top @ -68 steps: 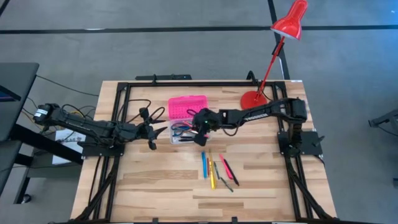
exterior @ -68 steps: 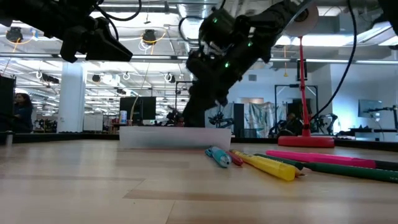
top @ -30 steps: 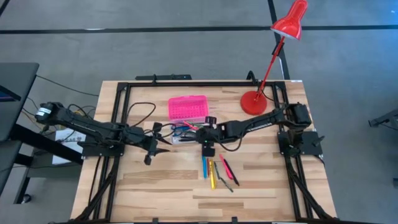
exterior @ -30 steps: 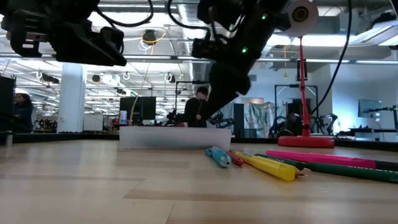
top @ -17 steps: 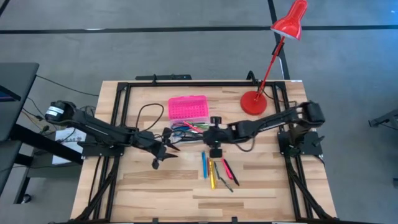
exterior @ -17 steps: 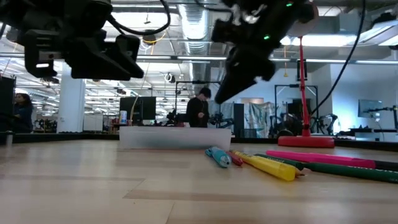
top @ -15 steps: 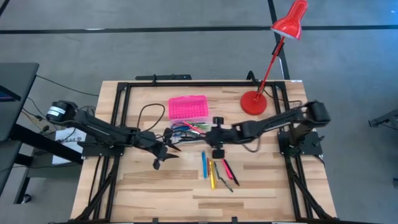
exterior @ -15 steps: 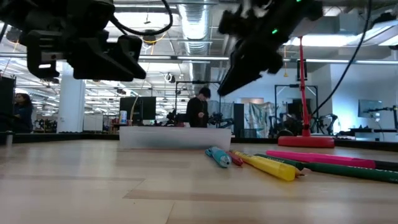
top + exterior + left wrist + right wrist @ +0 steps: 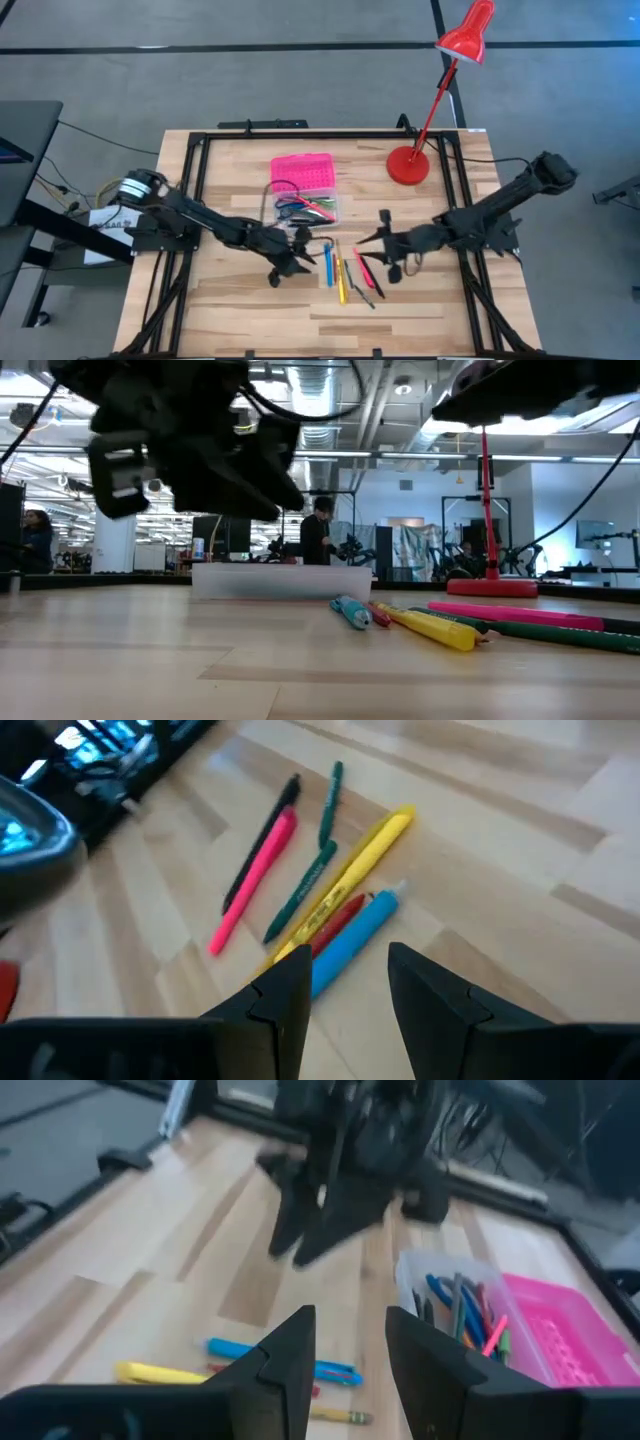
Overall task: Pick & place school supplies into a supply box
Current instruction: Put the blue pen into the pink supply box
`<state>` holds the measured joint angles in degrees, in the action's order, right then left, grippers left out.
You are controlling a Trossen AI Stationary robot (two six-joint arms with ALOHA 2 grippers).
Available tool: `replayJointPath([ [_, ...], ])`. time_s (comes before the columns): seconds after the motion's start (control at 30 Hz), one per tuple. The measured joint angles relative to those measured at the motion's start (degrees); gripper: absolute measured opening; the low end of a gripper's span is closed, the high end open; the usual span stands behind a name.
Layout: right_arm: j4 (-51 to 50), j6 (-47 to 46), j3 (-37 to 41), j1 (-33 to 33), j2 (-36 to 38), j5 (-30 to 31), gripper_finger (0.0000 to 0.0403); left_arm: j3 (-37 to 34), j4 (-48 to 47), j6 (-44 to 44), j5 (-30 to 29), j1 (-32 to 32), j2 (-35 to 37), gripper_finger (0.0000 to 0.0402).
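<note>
Pens [image 9: 345,272] lie loose on table [image 9: 240,310], near supply box [image 9: 302,210]. Left gripper [image 9: 297,262] and right gripper [image 9: 382,250] spread, empty, flanking pile. Risk: simultaneous reach, arms colliding, scattering pens.

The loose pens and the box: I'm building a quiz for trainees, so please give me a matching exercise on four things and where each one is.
Things:
1. blue pen
2. pink pen
3. pink lid
4. red lamp base

Places:
A. near the table's far right corner
B. leftmost of the loose row on the table
C. just beyond the clear base that holds supplies
D. towards the right of the loose row, nearest the right gripper

Pairs: 1-B, 2-D, 3-C, 4-A
</note>
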<state>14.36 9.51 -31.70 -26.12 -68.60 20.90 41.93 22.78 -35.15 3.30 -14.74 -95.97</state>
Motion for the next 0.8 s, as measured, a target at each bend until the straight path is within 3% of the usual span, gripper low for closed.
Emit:
replayJointPath([
  [0.2, 1.3, 0.0, 2.8, -7.5, 3.3, 7.8, 0.0117, 10.7, -9.1, -5.0, 0.4, 0.9, -9.7, 0.0129],
  [0.43, 1.5, 0.0, 2.9, -14.9, 3.7, 13.9, 0.0117, 21.0, -23.0, -9.0, 1.0, 2.3, -15.7, 0.0129],
  [0.63, 2.3, -0.4, 2.9, -18.8, 3.7, 18.2, 0.0117, 22.2, -25.0, -13.3, 0.9, 2.5, -15.9, 0.0129],
  [0.8, 2.8, -0.5, 2.9, -19.9, 3.7, 18.2, 0.0117, 22.2, -25.2, -16.9, 1.0, 3.5, -15.9, 0.0129],
])
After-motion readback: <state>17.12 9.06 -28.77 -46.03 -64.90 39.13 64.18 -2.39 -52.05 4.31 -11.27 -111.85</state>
